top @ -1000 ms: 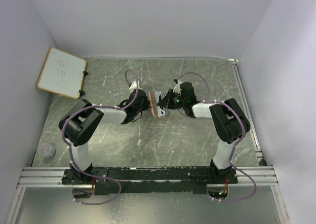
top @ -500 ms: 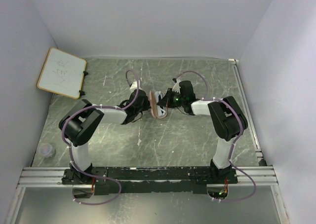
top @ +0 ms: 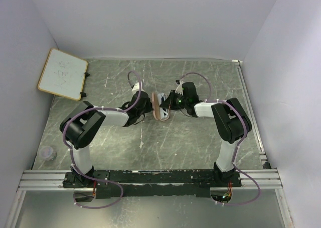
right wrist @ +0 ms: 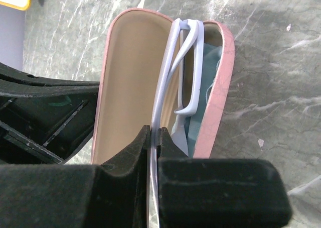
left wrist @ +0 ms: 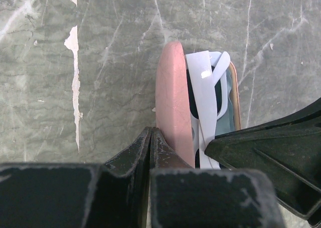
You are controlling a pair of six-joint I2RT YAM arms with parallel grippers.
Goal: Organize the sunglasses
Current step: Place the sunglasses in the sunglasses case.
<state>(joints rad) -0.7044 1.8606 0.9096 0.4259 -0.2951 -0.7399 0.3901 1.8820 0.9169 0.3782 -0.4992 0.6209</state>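
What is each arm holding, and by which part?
Right fingers pinch the thin white-framed sunglasses by one frame bar, inside the open tan-pink oblong case. Left fingers are shut against its shell; grip unclear.

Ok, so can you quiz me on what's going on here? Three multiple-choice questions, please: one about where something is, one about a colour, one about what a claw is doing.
1. Where are the sunglasses?
A. Hanging from a hook
B. In the mouth of the open case
C. In a drawer

2. What colour is the outside of the case?
A. Green
B. Pink
C. Black

3. What is the right claw doing?
A. Spread wide, holding nothing
B. Gripping a spoon
C. Pinched shut on the sunglasses

Answers:
1 B, the white frame sits between the case's two halves.
2 B, its shell shows pink in both wrist views.
3 C, the frame's thin white arm is clamped in it.
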